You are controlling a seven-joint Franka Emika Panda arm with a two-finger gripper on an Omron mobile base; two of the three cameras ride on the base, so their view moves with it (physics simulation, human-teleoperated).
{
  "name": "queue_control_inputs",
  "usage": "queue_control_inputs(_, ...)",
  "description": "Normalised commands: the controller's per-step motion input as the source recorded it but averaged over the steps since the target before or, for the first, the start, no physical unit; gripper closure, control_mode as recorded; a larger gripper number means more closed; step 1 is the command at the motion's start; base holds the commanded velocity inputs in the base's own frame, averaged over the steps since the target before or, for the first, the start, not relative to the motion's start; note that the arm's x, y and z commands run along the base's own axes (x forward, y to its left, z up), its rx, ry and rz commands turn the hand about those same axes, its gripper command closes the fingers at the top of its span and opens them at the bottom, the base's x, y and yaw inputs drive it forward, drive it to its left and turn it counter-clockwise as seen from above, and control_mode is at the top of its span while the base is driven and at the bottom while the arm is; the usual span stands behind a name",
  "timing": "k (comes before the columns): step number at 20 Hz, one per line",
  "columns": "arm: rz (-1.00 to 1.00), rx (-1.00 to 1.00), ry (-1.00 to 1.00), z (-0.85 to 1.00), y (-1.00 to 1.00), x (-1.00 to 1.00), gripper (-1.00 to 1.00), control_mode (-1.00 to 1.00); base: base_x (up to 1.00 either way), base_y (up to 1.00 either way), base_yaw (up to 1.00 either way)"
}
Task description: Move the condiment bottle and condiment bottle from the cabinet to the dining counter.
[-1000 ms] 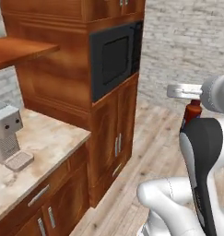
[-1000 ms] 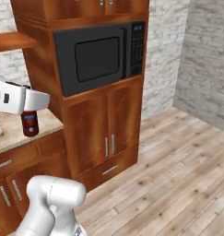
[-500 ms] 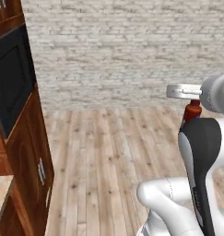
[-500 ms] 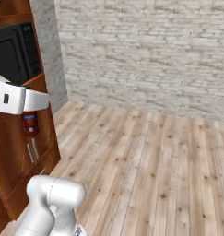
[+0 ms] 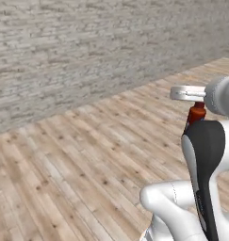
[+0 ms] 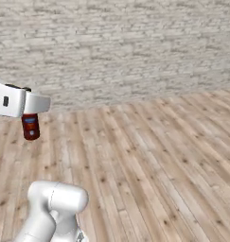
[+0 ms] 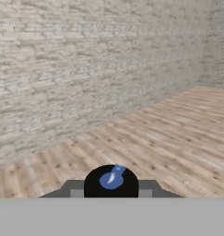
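Across an open stretch of plank floor backed by a brick wall, the base is carrying the arm along with a bottle in the gripper. In the left base view the bottle is hanging at the right, its red neck just under the white hand and the rest hidden behind the dark forearm. In the right base view it is showing at the far left: a red body with a dark band, upright, well clear of the floor. In the hand view a dark part of it with a blue mark is sitting between the fingertips. The jaws are pinching the bottle near its top; the contact itself is hard to make out, so that is probably a grip at the neck.

A second ago both base views were showing wooden cabinets, a microwave and a stone counter; half a second ago only parts of these were left. Now the wall and floor are all around, so the base is turning away from the cabinets. The bottle is keeping its place under the hand throughout. I judge this to be the carry leg for the first bottle, with the dining counter not yet reached.
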Motion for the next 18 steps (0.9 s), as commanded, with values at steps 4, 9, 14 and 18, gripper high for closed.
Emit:
queue_control_inputs(4, 0.00, 0.00, 0.00, 0.00, 0.00, 0.00, 1.00, 1.00, -0.01, -0.21, -0.87)
queue_control_inputs(9, 0.00, 0.00, 0.00, 0.00, 0.00, 0.00, 1.00, 1.00, 0.00, -0.21, -0.87)
queue_control_inputs(14, 0.00, 0.00, 0.00, 0.00, 0.00, 0.00, 1.00, 1.00, 0.21, -0.17, -0.71)
queue_control_inputs(18, 0.00, 0.00, 0.00, 0.00, 0.00, 0.00, 1.00, 1.00, 0.97, -0.38, -0.35)
